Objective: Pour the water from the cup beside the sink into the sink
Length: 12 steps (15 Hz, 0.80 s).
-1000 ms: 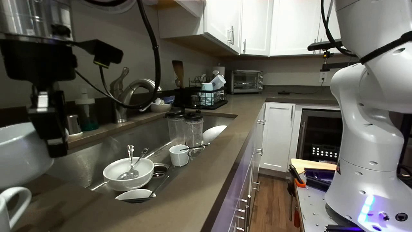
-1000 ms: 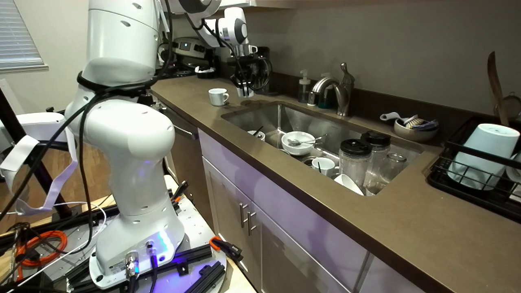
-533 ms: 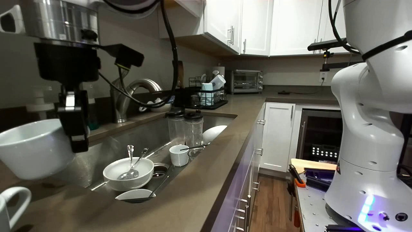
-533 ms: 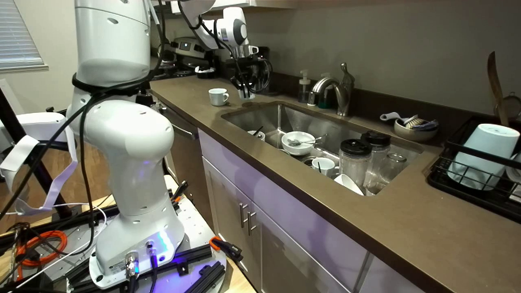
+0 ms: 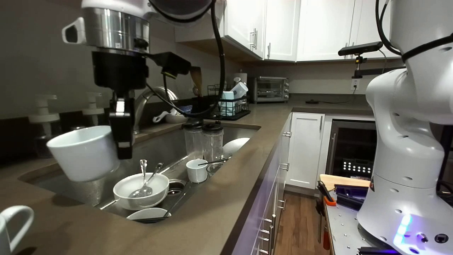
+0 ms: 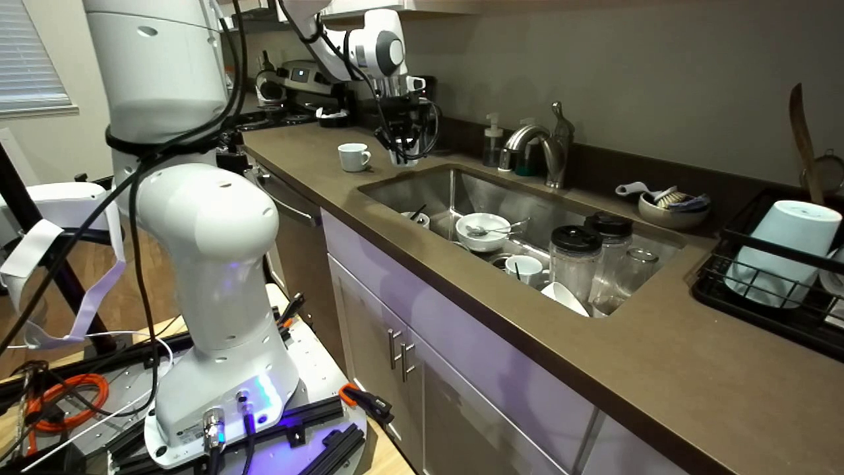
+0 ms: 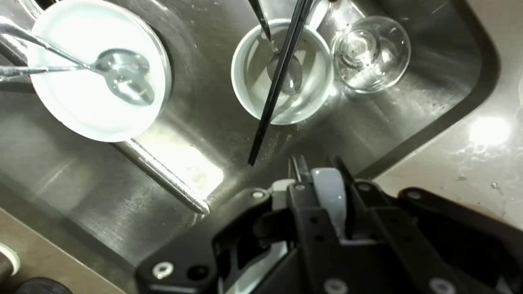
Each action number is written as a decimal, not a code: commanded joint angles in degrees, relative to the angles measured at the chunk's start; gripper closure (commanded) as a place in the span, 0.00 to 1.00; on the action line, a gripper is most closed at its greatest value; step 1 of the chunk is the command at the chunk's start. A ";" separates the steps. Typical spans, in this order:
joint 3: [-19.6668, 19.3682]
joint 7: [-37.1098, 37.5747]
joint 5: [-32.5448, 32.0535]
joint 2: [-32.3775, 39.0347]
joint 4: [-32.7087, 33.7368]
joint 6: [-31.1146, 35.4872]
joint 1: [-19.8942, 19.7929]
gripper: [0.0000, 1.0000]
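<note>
Cup (image 5: 83, 154) aloft, just swung in from counter (image 5: 106, 233) side to sink (image 5: 170, 147) corner (water not visible; can't tell if fully over it yet), so pour prob near but not begun afaict, w/ gripper (image 7: 319, 169) fingers (image 7: 303, 198) pinching its white handle (image 7: 329, 190).

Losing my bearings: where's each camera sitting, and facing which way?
An exterior view: low over the counter, facing past the sink toward the toaster oven; tool and robot base show.
An exterior view: beside the robot base, facing over the sink toward a mug; arm and tool show.
Wrist view: above the sink, facing down; tool's fingers show.
Both exterior views share sink, mug and held cup.
</note>
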 commanded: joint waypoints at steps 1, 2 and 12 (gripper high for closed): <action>-0.86 0.41 1.40 -4.77 -4.33 0.45 -2.06 0.94; -1.30 0.54 1.08 -5.12 -4.70 -0.25 -2.42 0.94; -2.95 -0.48 -4.72 -2.72 -0.72 -19.00 -3.51 0.94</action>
